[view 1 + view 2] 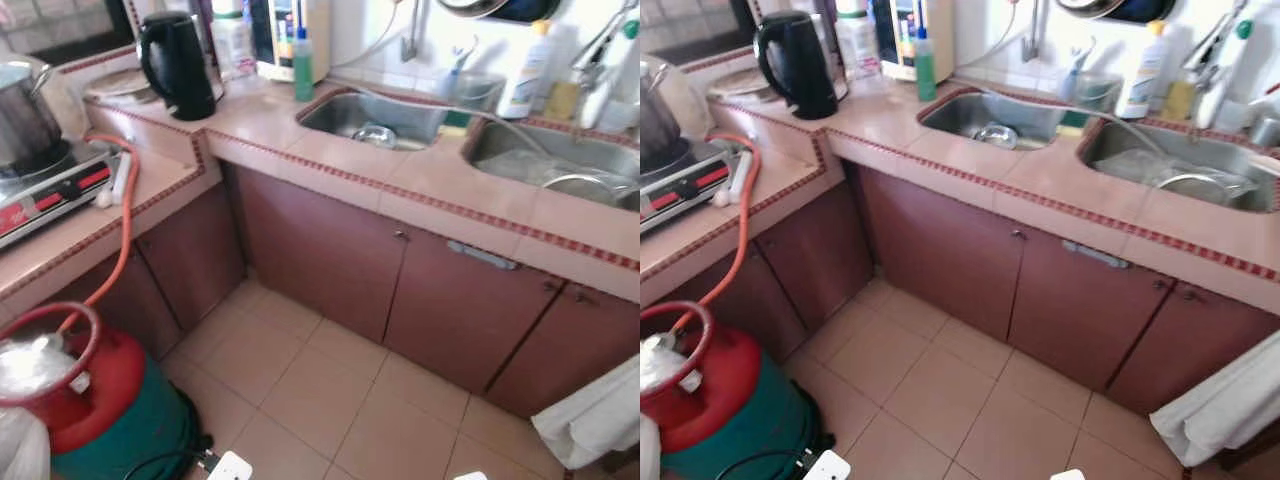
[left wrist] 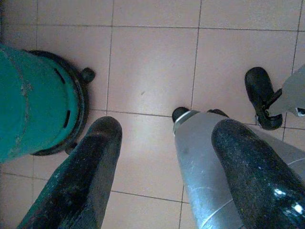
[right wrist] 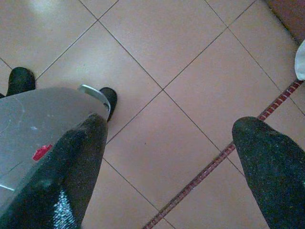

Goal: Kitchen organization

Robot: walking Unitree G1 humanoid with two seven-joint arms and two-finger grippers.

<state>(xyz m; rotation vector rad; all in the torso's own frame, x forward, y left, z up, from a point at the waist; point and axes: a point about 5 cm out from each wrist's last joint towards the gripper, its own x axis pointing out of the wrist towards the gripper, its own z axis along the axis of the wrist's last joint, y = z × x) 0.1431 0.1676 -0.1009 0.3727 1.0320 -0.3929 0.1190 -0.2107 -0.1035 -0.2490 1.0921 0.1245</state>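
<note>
On tiled counter (image 1: 330, 150), glossy black kettle (image 1: 178, 65)

The left end effector (image 2: 164, 167) has two long, thick black fingers (image 2: 83, 176) with a glossy, faintly speckled finish and rounded tips. Below it a silver leg (image 2: 200, 162) shows, smooth and tube-shaped, ending in a black foot (image 2: 180, 113). The right end effector (image 3: 171, 157) has the same dark, rounded fingers (image 3: 76, 167). Its silver leg (image 3: 38, 124) bears a small red mark (image 3: 42, 151) and a metal edge band.
</note>
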